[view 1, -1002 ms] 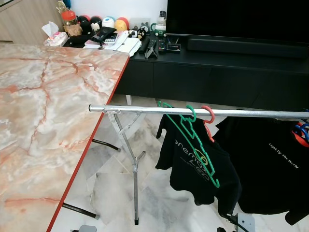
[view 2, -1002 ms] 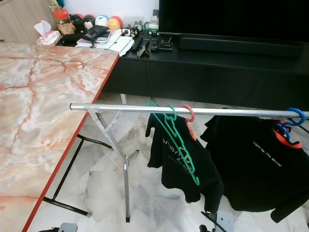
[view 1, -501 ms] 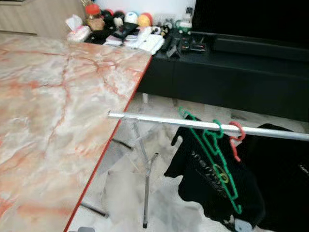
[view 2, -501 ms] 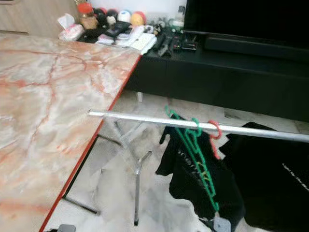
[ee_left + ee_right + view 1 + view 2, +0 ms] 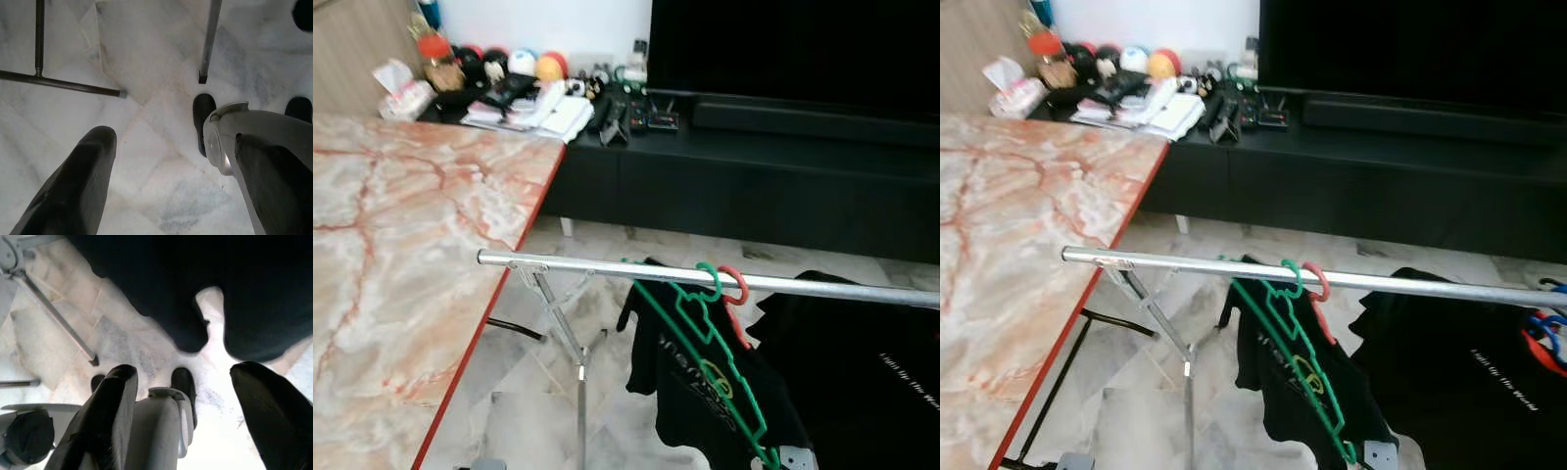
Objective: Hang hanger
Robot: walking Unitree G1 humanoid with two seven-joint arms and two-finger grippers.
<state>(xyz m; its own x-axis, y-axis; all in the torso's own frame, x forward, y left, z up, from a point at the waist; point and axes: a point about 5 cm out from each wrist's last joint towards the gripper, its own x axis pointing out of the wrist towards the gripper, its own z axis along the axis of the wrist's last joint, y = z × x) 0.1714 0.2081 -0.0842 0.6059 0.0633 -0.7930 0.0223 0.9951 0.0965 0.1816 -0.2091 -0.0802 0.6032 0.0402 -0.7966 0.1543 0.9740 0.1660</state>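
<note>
Both arms hang low over the floor: the left gripper [image 5: 166, 166] and right gripper [image 5: 195, 396] are spread and hold nothing. The green hanger [image 5: 700, 338] already hooks on the rail [image 5: 607, 268], beside a red hook [image 5: 737, 284]. It looks light, stiff and slick; its neck seems the best hold. The table [image 5: 401, 245] edge crowds the rail's left end; beyond lies open floor, then the cabinet [image 5: 754, 176].

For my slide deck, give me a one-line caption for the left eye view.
Green hanger and red hanger hooked on a metal rail with black T-shirts, beside a marble table.
</note>
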